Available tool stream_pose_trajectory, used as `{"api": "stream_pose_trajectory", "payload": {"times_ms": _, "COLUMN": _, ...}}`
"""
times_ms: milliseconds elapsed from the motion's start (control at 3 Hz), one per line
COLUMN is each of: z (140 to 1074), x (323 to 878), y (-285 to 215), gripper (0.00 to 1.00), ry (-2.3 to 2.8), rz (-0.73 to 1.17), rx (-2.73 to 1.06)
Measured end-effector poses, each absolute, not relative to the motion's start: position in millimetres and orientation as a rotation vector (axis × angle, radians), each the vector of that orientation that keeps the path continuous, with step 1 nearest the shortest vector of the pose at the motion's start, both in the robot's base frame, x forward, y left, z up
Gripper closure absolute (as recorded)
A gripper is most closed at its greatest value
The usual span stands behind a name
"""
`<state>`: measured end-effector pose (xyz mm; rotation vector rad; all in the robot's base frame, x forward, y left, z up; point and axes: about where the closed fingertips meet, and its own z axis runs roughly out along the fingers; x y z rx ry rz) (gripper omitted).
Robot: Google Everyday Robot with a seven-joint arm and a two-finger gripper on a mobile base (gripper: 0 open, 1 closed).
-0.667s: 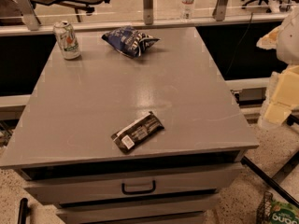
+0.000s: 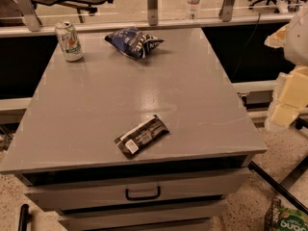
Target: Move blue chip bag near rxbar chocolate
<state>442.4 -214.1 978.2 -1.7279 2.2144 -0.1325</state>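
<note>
Scanning from the upper left of the frame, you find a green-and-white soda can (image 2: 68, 41) upright on the grey cabinet top (image 2: 192, 95). Near it, at upper centre, lies the blue chip bag (image 2: 134, 41), untouched. The rxbar chocolate (image 2: 142, 136) lies flat at lower centre, near the front edge, well apart from the bag. Judge the step in hand as the approach: the bag is not yet grasped. The next move calls for reaching across to the bag, gripping its crinkled foil, then setting it down beside the bar. At the right edge of the frame, off the cabinet, the pale gripper (image 2: 288, 100) touches no item and holds nothing of the task. You cannot tell how far open it is.
</note>
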Motion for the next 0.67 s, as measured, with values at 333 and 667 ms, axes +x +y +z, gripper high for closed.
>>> {"api": "stream_pose_trajectory", "payload": {"times_ms": 333, "z": 985, "x": 473, "y": -209, "gripper": 0.0, "ry": 2.176, "rz": -0.203, "rx": -1.702}}
{"api": "stream_pose_trajectory", "payload": {"times_ms": 667, "z": 1008, "x": 531, "y": -200, "gripper": 0.0, "ry": 2.071, "rz": -0.283, "rx": -1.637}}
